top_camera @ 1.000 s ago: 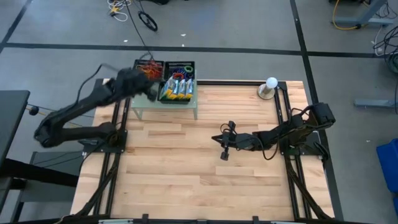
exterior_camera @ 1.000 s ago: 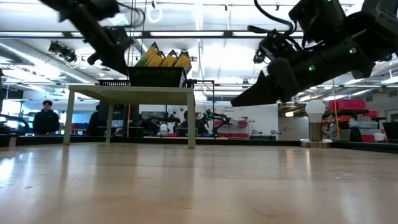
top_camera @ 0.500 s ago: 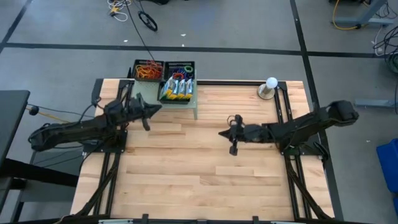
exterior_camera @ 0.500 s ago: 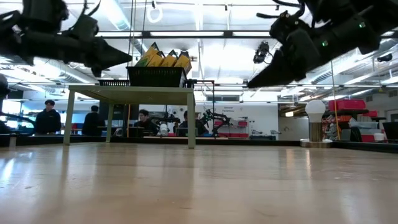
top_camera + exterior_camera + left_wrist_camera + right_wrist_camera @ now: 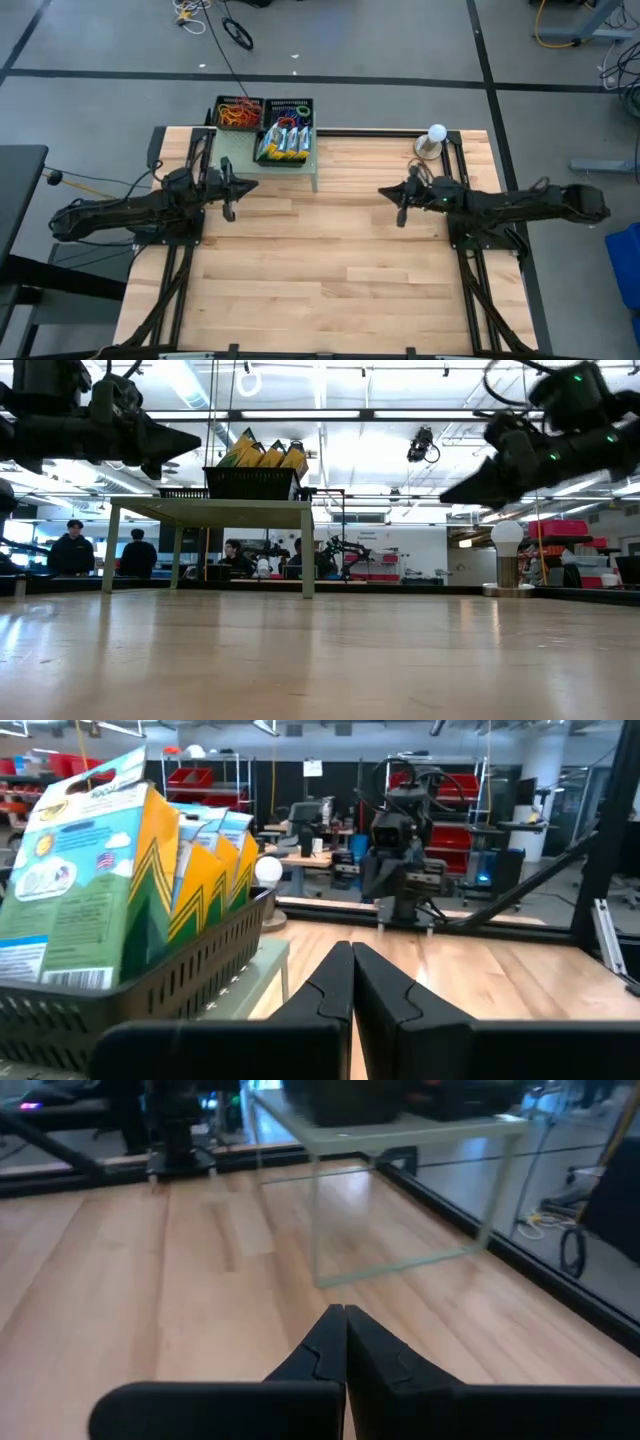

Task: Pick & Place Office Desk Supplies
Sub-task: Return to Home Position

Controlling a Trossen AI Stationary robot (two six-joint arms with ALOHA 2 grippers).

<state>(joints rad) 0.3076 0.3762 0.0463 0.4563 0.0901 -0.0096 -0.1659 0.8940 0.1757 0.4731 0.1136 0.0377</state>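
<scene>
Yellow-and-green crayon boxes [image 5: 284, 141] stand upright, side by side, in a black mesh tray [image 5: 258, 158] on the pale green shelf [image 5: 270, 172]. Behind it, a second tray [image 5: 217, 112] holds tangled red and orange rubber bands [image 5: 238, 112], and a third tray [image 5: 311, 104] holds mixed coloured loops [image 5: 289, 108]. The left pincer [image 5: 228, 190] hangs just in front of the shelf, near the crayon boxes, clenched on nothing. The right pincer [image 5: 402, 203], likewise clenched and empty, hovers over the surface [image 5: 320, 260], well apart from the shelf.

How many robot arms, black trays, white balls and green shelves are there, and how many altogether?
Robot arms: 2, with left gripper and right gripper
Black trays: 3
White ball: 1
Green shelf: 1
Total: 7
</scene>
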